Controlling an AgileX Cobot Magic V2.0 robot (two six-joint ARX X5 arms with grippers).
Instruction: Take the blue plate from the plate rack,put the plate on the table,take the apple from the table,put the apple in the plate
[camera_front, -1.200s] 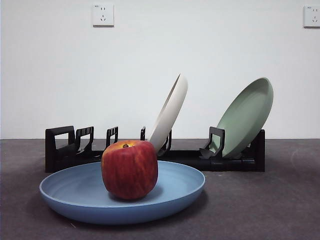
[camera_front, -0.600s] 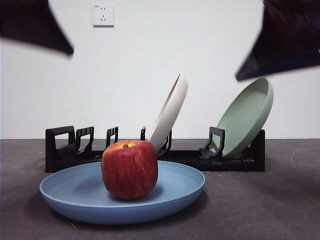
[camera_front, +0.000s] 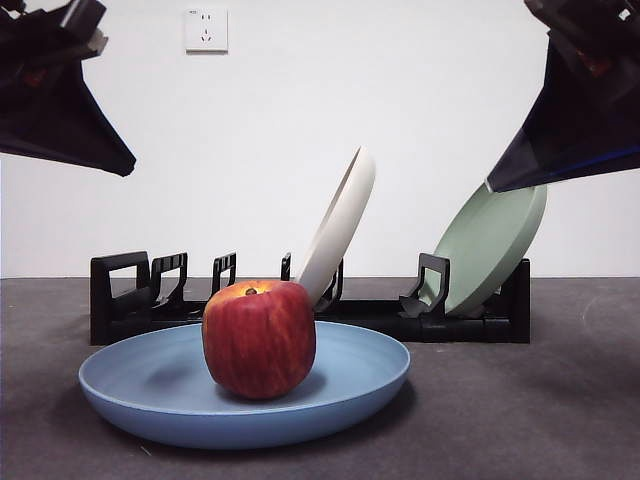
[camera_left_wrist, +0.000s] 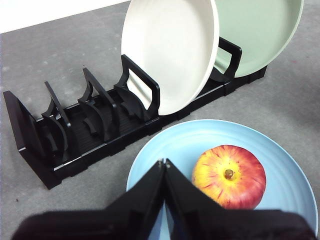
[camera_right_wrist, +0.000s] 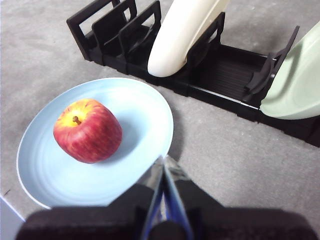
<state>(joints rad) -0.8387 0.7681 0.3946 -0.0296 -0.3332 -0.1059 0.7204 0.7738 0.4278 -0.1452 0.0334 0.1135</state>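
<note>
- Red apple (camera_front: 259, 338) sits inside blue plate (camera_front: 150, 385), plate flat on bench (camera_front: 560, 400) just before plate rack (camera_front: 120, 300).
- Left pincer (camera_left_wrist: 163, 162) clenched, empty, aloft; right pincer (camera_right_wrist: 163, 159) likewise.
- Judgement: apple firm, smooth, rolls easily; grasp across its sides. Plate stiff; take by rim.
- Wrist views show apple's stem pit; front view shows plate's shallow depth.

Apple (camera_right_wrist: 88, 130) on blue plate (camera_right_wrist: 140, 115) — rack (camera_right_wrist: 220, 75) beyond, gripper (camera_right_wrist: 163, 162) closed.
</note>
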